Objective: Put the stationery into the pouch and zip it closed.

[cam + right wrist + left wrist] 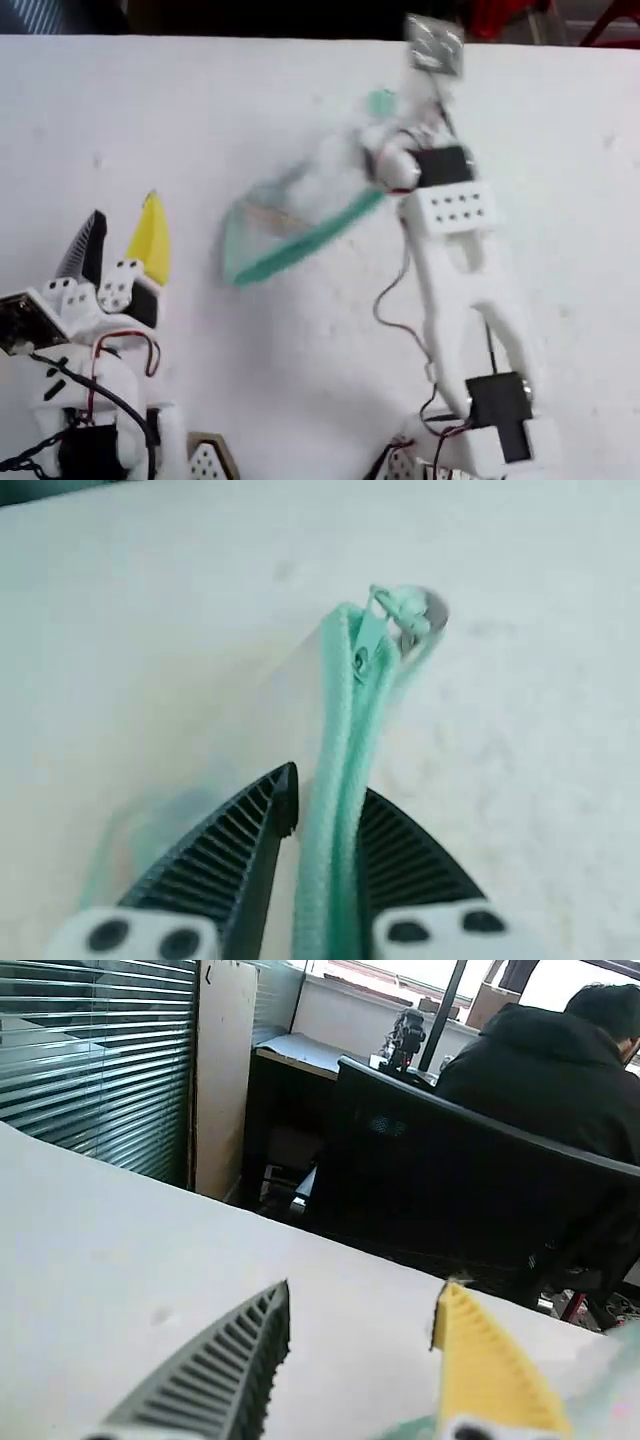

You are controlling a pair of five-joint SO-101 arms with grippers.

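- High view shows the white tabletop (150, 120), the biggest thing here.
- Next comes the see-through pouch (290, 225) with a green zip, near the middle of the tabletop. It is too blurry to tell what is inside.
- The right jaws are clamped on the zip edge (335, 810), with the green strip pinched between them.
- The left jaws are wide apart and hold nothing. They sit well apart from the pouch.
- The little zip pull (400, 615) sits at the far end of the strip.
- The strip is thin, so I think it could slip out and the pouch could drop.
- Only one arm holds it, so a tug on the zip pull might drag the whole pouch along.
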